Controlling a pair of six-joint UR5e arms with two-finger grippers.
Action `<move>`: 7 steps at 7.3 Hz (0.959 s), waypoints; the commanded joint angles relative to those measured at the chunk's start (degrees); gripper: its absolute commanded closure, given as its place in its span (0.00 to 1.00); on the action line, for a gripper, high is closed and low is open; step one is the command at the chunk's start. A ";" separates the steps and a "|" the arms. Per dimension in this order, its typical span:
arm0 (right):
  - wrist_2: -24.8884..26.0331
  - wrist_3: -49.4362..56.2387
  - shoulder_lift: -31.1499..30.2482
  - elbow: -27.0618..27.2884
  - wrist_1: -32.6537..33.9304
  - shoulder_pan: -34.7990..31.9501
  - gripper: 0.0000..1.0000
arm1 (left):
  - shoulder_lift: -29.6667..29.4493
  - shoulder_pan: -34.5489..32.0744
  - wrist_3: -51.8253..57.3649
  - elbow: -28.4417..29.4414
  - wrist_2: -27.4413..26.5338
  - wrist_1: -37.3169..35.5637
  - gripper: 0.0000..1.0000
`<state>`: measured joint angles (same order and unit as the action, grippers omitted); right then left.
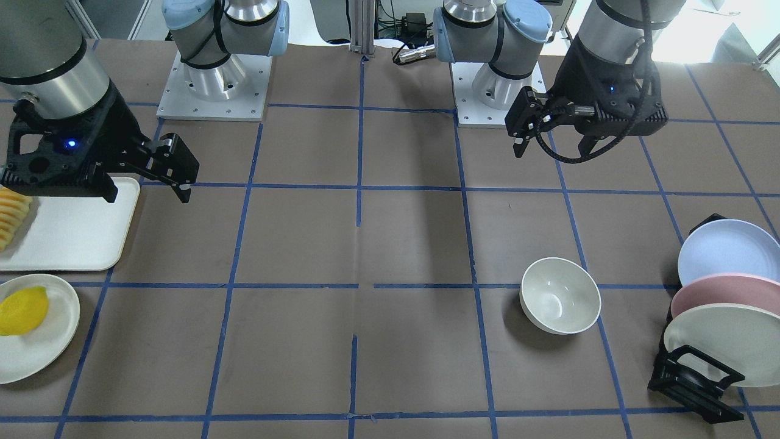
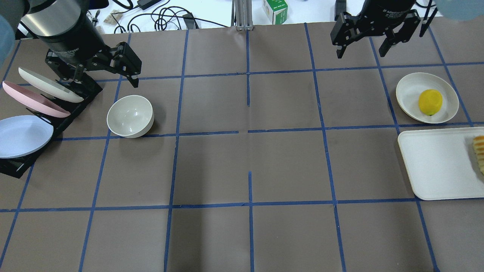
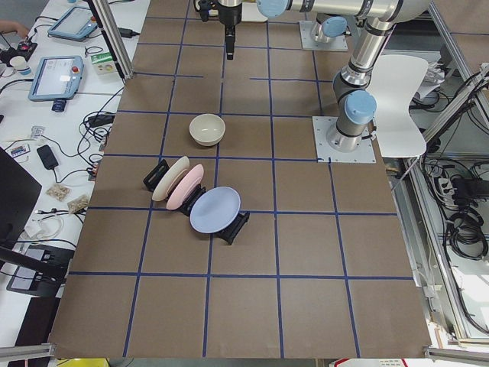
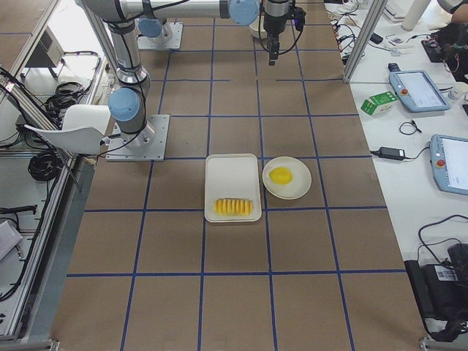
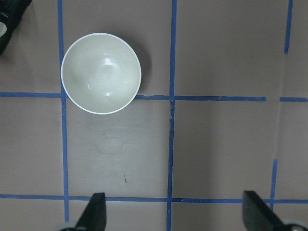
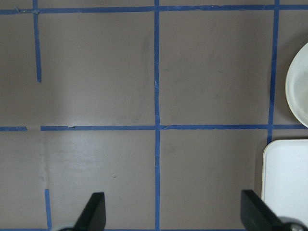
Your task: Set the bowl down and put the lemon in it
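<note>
The cream-white bowl (image 2: 130,116) stands upright and empty on the brown table, also in the front view (image 1: 560,296) and the left wrist view (image 5: 101,73). The yellow lemon (image 2: 430,102) lies on a flat cream plate (image 2: 410,87) at the far right, and also shows in the front view (image 1: 23,311). My left gripper (image 2: 99,78) hangs open and empty above the table just beyond the bowl, near the plate rack. My right gripper (image 2: 359,53) hangs open and empty beyond and to the left of the lemon's plate.
A black rack (image 2: 26,113) with blue, pink and cream plates stands left of the bowl. A white tray (image 2: 435,162) with a ridged piece of bread lies beside the lemon's plate. Blue tape lines grid the table.
</note>
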<state>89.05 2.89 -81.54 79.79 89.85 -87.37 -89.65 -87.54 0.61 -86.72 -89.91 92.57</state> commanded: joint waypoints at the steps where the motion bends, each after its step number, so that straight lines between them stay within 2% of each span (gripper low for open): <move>1: 0.33 8.81 2.16 0.19 2.60 6.80 0.00 | 0.52 -0.09 1.22 -0.72 0.35 0.50 0.00; 2: -0.19 11.84 2.87 0.28 2.96 13.65 0.00 | 0.26 0.96 4.28 -0.38 -0.26 -0.28 0.00; 3: 0.42 17.79 4.36 0.54 3.22 16.50 0.00 | -1.83 1.66 4.83 -0.11 -0.01 -0.81 0.00; 4: 1.47 23.24 6.89 0.63 4.88 18.88 0.00 | -4.72 4.63 10.23 -1.42 0.26 -5.51 0.00; 5: 2.87 28.78 10.57 0.72 8.37 22.47 0.00 | -9.80 9.62 12.98 -1.43 0.43 -8.26 0.00; 7: 3.06 34.36 18.22 0.81 15.42 26.19 0.00 | -20.34 12.39 15.98 -1.95 -0.26 -19.05 0.00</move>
<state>91.75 33.80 -67.97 80.47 101.42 -63.51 -103.69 -76.94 14.22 -88.15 -89.67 79.46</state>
